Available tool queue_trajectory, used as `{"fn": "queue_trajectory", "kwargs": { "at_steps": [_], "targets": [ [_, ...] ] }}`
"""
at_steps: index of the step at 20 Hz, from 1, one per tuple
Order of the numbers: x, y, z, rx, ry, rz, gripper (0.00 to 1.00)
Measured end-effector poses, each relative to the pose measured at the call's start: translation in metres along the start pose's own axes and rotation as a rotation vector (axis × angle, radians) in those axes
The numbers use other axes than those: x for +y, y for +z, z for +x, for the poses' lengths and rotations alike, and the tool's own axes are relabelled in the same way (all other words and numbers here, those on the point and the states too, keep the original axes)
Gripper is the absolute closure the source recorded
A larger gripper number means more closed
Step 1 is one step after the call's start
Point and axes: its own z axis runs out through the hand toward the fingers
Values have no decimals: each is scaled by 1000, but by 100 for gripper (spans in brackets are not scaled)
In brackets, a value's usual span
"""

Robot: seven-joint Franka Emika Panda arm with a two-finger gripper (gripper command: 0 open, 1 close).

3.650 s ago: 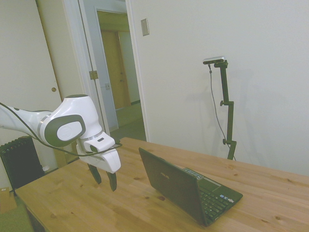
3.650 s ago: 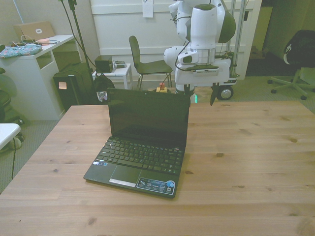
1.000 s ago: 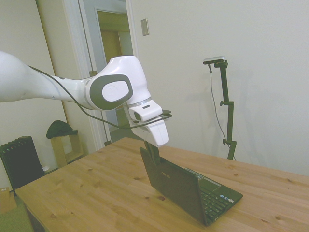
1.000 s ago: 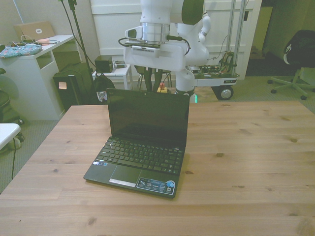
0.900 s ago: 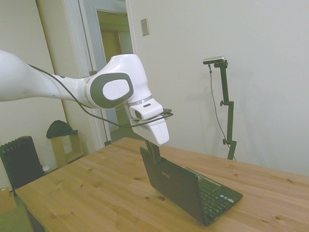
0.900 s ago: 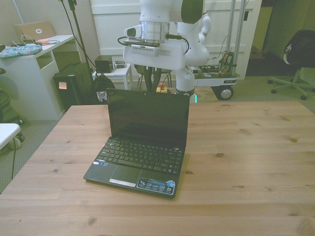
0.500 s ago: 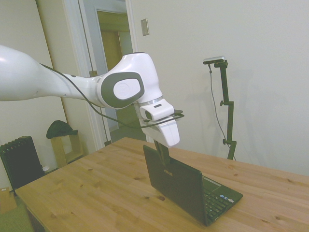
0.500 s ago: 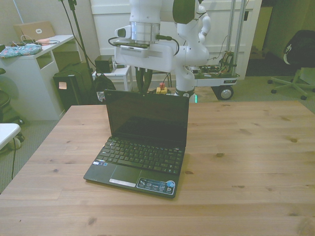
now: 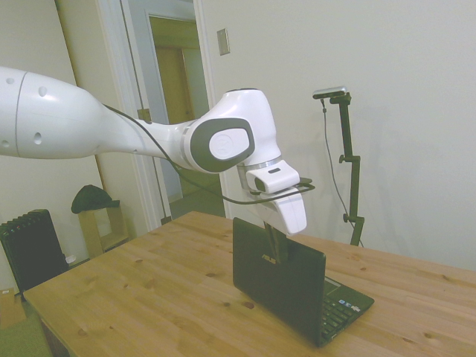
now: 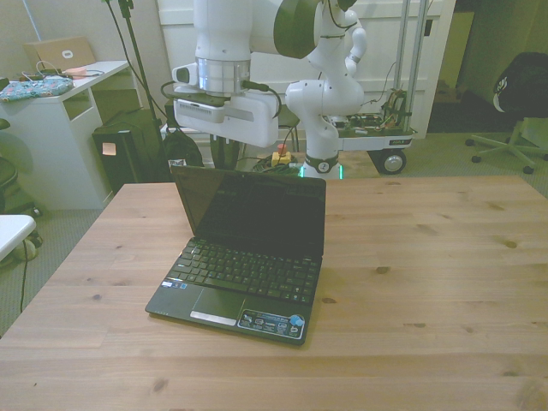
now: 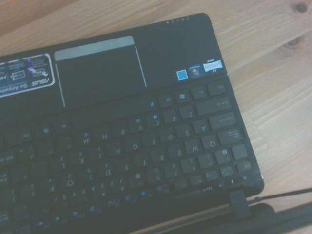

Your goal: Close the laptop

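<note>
On wooden table [image 10: 428, 257], open black laptop [image 10: 248, 248].

Laptop [image 9: 286, 286] open on wooden table [image 9: 141, 297], lid about upright. Gripper [image 9: 277, 242] behind lid's top edge, touching it; fingers closed.

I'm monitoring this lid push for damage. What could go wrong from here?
The gripper presses behind the lid's top edge toward one corner of the laptop, so the lid may twist or the fingers may slip over it. The light laptop could also slide across the table instead of folding shut.
</note>
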Motion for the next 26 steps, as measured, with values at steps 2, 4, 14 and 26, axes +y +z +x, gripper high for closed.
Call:
{"fn": "queue_trajectory", "kwargs": {
  "at_steps": [2, 4, 14, 26],
  "targets": [
    [-4, 4, 10, 0, 10, -3, 100],
    [-8, 9, 19, -2, 19, -7, 100],
    [-31, 40, 53, -1, 41, -33, 100],
    [-35, 88, 93, 13, 72, -73, 100]
  ]
}}
